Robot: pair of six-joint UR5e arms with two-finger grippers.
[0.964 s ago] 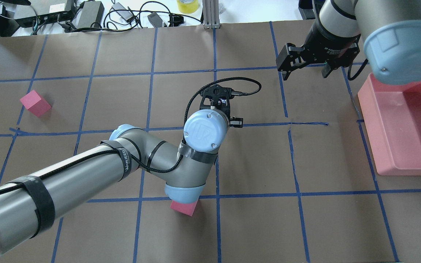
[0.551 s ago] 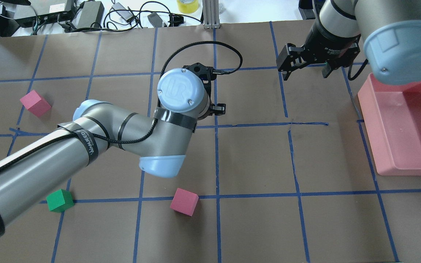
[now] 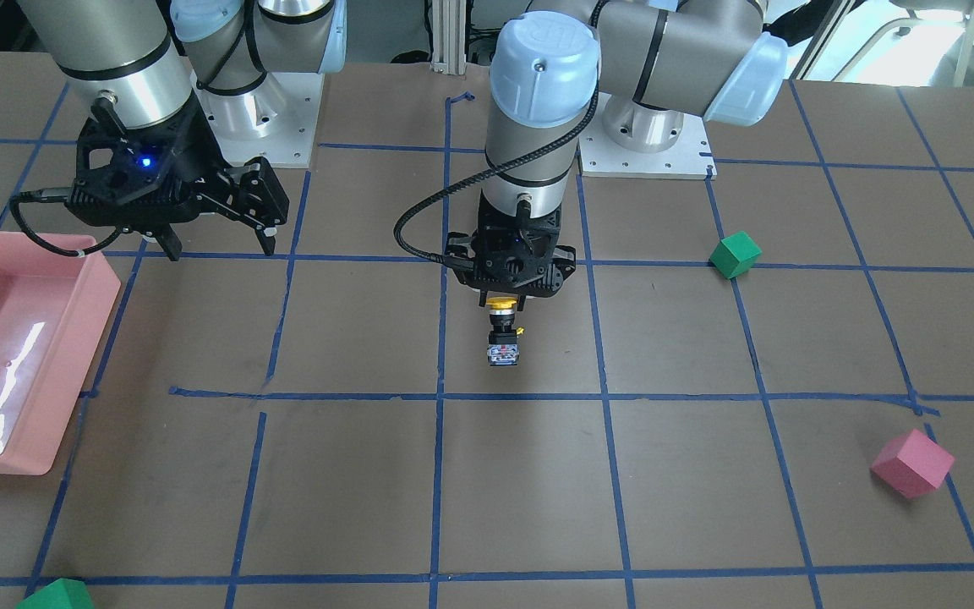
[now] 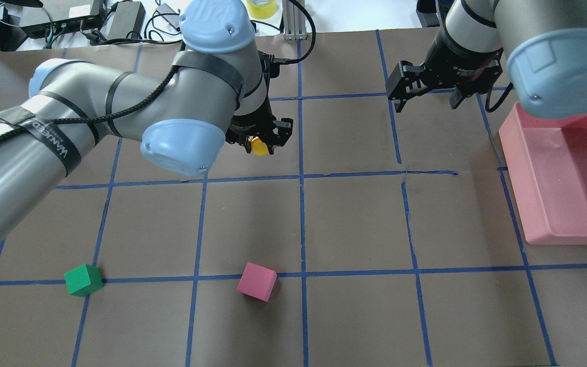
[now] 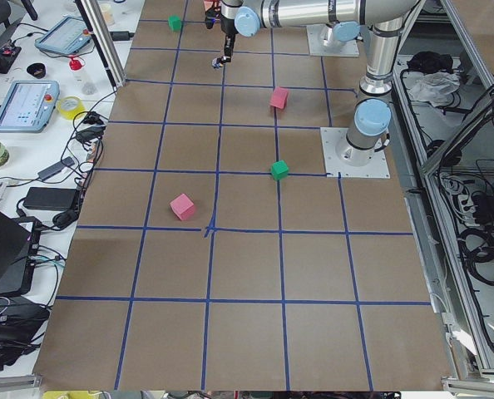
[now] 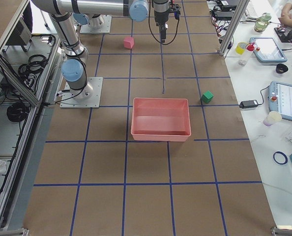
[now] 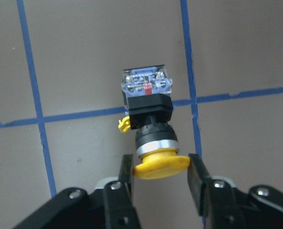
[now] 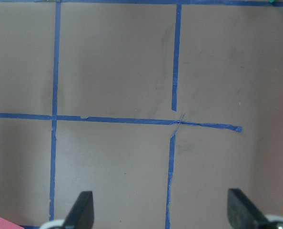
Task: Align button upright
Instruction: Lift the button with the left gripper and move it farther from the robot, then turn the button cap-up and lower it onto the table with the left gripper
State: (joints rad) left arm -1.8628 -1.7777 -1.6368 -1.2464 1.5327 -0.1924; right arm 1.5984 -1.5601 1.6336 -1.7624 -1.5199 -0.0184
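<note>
Beginning with the brown paper-covered table (image 4: pixel 354 219), ruled into squares by blue tape, probably as a reference for placing things

Then the grey left robot arm with pale blue joint caps (image 4: pixel 95 117), reaching out over the table's middle with the wrist turned straight down, a held part sticking out level

Then the matching grey right robot arm (image 4: pixel 477 25), drawn aside on the table's right, seemingly to keep clear of the working square

Beside it the shallow pink plastic tray (image 4: pixel 574 237), resting at the right edge, well apart from the action and apparently no part of this step

Down to the black two-finger right gripper (image 8: pixel 160 207): fingers spread wide with nothing between them, hovering over bare taped paper near the tray, idle by the look of it

Likewise the black two-finger left gripper (image 7: pixel 160 168): clenched on the rim of a round cap, one finger at each side

Lying about, two solid pink cubes (image 4: pixel 257 281) and two solid green cubes (image 4: pixel 83 279), one of each near the robot's edge of the table and all well apart from either gripper, mere bystanders here

Smallest, the small push-button with round yellow cap, black neck and boxy black base ending in a clear contact block (image 7: pixel 148 102): pinched by the cap alone, lying level, base pointing away from the robot, close to a tape crossing. Gripped by the cap presumably for setting the base flat on the paper and leaving it standing after release. Contact between base and paper: none, the button is held well above the table
</note>
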